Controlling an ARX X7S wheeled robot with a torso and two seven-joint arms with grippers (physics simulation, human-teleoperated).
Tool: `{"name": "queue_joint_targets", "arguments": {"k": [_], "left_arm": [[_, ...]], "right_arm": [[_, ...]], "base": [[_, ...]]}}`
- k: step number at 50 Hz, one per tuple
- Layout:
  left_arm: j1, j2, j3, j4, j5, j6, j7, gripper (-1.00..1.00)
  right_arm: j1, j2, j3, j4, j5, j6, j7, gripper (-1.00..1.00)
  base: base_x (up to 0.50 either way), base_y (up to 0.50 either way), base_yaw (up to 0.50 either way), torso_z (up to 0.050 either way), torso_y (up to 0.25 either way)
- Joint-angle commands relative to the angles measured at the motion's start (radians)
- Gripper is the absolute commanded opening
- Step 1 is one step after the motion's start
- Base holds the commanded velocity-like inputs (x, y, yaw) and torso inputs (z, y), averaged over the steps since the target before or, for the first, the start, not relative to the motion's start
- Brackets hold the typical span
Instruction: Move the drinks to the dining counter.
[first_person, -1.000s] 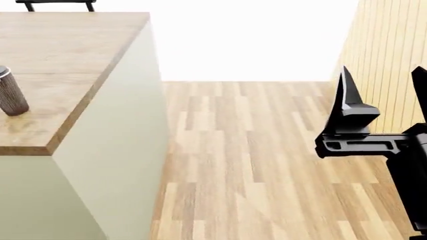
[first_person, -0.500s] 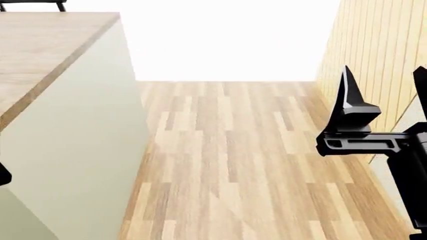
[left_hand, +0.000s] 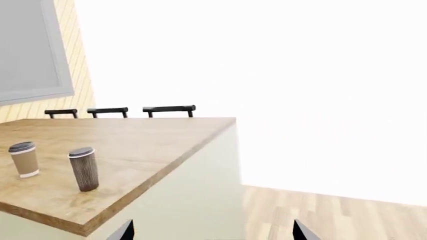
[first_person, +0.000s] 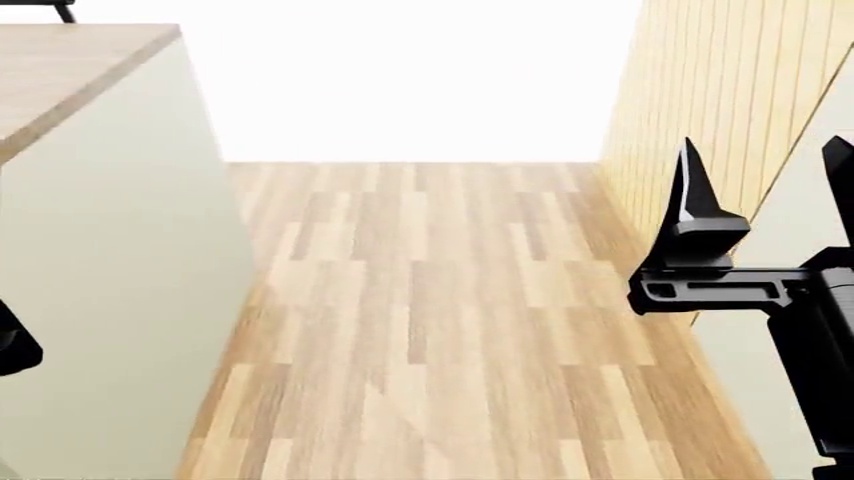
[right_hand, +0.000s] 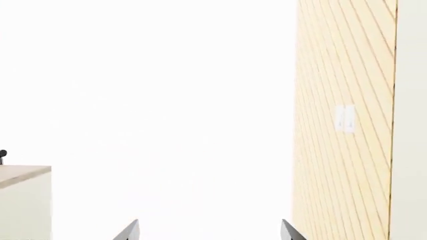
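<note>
In the left wrist view the dining counter (left_hand: 167, 145) has a light wood top and pale green sides. Two drinks stand on it, apart from each other: a tan paper coffee cup (left_hand: 24, 160) with a dark lid and a ribbed grey-brown lidded cup (left_hand: 84, 169). My left gripper (left_hand: 212, 234) is open and empty, off the counter's near corner, over its green side. My right gripper (first_person: 765, 190) is open and empty too, held over the floor at the head view's right; its tips (right_hand: 210, 232) frame only white background. The head view shows just the counter's corner (first_person: 80, 70).
Three black chair backs (left_hand: 169, 109) line the counter's far edge. A wood-slat wall (first_person: 707, 90) runs along the right, close to my right gripper, with a white socket (right_hand: 344, 118) on it. Plank floor (first_person: 427, 320) lies between the counter and the wall.
The head view has swung right: the counter slid to the left edge, the ribbed cup left that view, and more of the slat wall shows. My right gripper keeps its pose.
</note>
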Motion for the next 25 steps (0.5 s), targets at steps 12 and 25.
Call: {"name": "queue_joint_targets", "arguments": {"k": [12,25], "left_arm": [[-0.021,0.009,0.029,0.000,0.010,0.001,0.000,1.00],[-0.013,0.016,0.025,-0.001,0.015,-0.009,0.001,1.00]], "right_arm": [[0.025,0.016,-0.003,-0.002,0.031,0.006,0.026,1.00],[0.004,0.003,0.010,0.000,0.025,0.009,0.018,1.00]], "base": [[-0.05,-0.50,0.00,0.000,0.000],[-0.05,-0.50,0.00,0.000,0.000]]}}
